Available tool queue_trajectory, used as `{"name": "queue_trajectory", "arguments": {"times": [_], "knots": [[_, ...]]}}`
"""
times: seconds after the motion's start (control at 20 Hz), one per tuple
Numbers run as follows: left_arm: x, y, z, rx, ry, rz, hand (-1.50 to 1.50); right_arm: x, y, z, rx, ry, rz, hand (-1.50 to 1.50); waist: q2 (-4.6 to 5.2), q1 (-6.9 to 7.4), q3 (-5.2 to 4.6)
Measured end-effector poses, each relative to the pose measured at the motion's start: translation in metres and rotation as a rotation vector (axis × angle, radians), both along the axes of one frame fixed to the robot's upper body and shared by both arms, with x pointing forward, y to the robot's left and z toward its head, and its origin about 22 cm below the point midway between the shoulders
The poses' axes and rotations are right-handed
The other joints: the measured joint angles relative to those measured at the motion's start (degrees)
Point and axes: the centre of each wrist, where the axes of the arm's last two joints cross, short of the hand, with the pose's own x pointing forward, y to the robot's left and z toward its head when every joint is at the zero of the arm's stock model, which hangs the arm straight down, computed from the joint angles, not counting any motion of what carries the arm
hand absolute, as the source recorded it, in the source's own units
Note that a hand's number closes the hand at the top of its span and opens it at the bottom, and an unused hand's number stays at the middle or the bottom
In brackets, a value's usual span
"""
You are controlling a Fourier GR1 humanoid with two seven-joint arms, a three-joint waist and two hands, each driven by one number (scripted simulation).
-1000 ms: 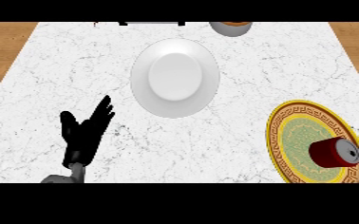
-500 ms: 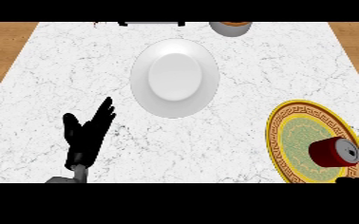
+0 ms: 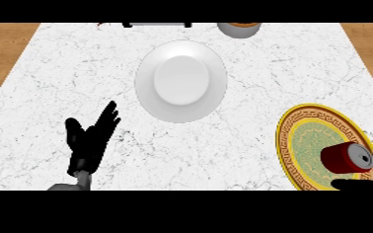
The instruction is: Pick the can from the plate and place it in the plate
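Note:
A red can point(image 3: 347, 158) stands upright on the yellow and green patterned plate point(image 3: 300, 143) at the right edge of the counter. An empty white plate point(image 3: 180, 80) sits in the middle, toward the back. My left hand point(image 3: 89, 140) rests open at the lower left, fingers up, far from the patterned plate. Only a black sliver of my right hand point(image 3: 354, 184) shows at the lower right edge, just below the can and apart from it.
A grey cup with a brown rim point(image 3: 239, 28) stands at the back edge right of centre. A dark object point(image 3: 157, 24) lies along the back edge. Wooden floor shows beyond the white marble counter point(image 3: 65, 69) on both sides.
A black part of my right hand has come further into view at the lower right, under the can. The left hand, the can and both plates have stayed put.

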Motion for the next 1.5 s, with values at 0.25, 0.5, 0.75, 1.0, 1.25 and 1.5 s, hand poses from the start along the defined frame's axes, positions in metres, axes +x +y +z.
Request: {"name": "queue_trajectory", "arguments": {"times": [0.25, 0.5, 0.75, 1.0, 1.25, 1.5], "knots": [[0.0, 0.003, 0.002, -0.004, 0.006, 0.0, 0.0, 0.01, 0.007, -0.007, -0.04, 0.047, -0.027, -1.5, 0.08, 0.01, -0.06], [0.002, -0.005, 0.003, -0.003, 0.014, 0.001, 0.0, 0.021, 0.0, -0.017, -0.041, 0.08, -0.032, -1.5, 0.11, 0.0, -0.09], [0.0, 0.004, 0.001, -0.009, -0.002, -0.002, 0.0, 0.026, -0.007, -0.032, -0.031, 0.113, -0.015, -1.5, 0.08, -0.01, -0.07], [0.0, 0.002, 0.003, -0.01, 0.005, -0.005, 0.0, 0.031, 0.001, -0.046, -0.06, 0.171, 0.056, 1.5, 0.12, 0.05, -0.11], [-0.002, -0.003, 0.005, -0.008, 0.006, -0.005, 0.0, 0.03, -0.008, -0.046, -0.121, 0.171, 0.079, 1.5, 0.1, 0.0, -0.15], [0.002, -0.008, 0.005, -0.003, 0.005, -0.027, 0.0, 0.043, 0.052, -0.052, -0.159, 0.119, 0.168, 1.5, 0.03, 1.55, -0.71]]}}
